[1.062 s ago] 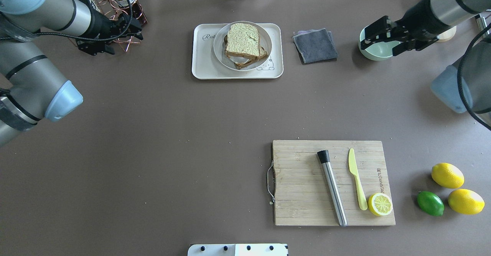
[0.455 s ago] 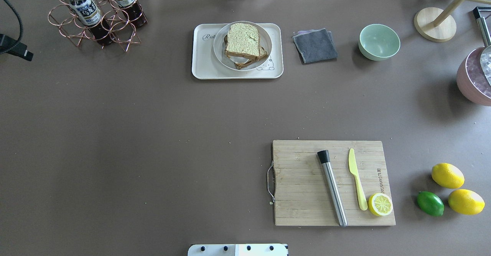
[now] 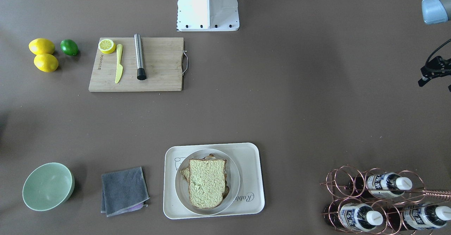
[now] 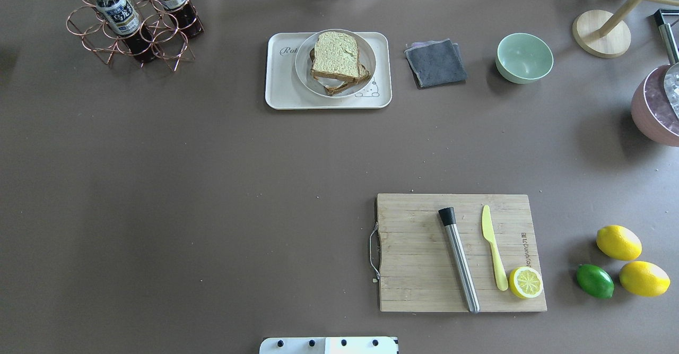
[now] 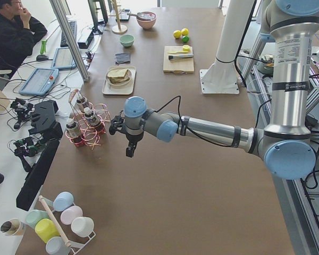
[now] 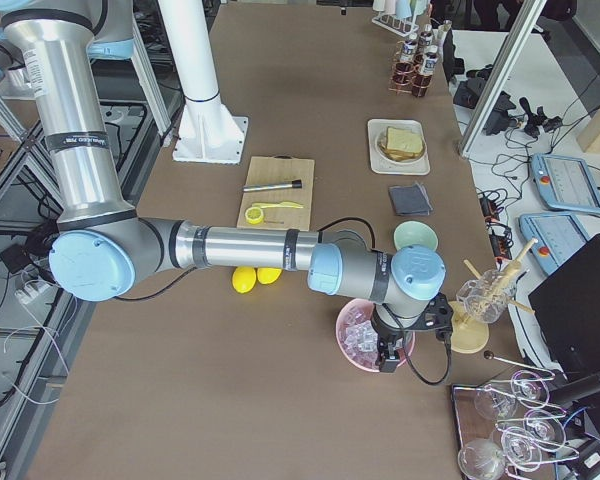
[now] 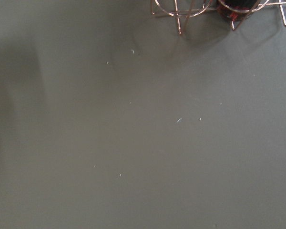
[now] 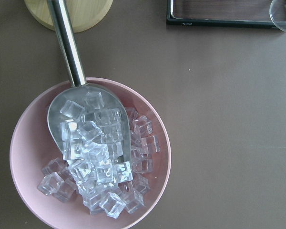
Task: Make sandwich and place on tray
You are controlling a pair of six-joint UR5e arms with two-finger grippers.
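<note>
The sandwich (image 4: 335, 55) lies on a round white plate (image 4: 302, 75) that stands on the cream tray (image 4: 278, 91) at the table's far middle. A pale green-tan bread slice is on top, a second slice peeks out beneath, and the egg is hidden. It also shows in the front-facing view (image 3: 207, 183) on the tray (image 3: 251, 157). My left gripper (image 5: 128, 151) hangs over bare table beside the bottle rack, far from the tray. My right gripper (image 6: 384, 362) hangs over the pink ice bowl. Both are open. No fingers show in the wrist views.
A copper rack of bottles (image 4: 132, 22) stands far left. A grey cloth (image 4: 436, 63) and green bowl (image 4: 524, 58) sit right of the tray. A wooden board (image 4: 414, 253) bears a steel muddler, yellow knife and lemon half. The pink ice bowl (image 8: 24, 157) holds a scoop.
Both arms have pulled out of the overhead view, the left to the left and the right to the right. The sandwich, plate and tray have not moved.
</note>
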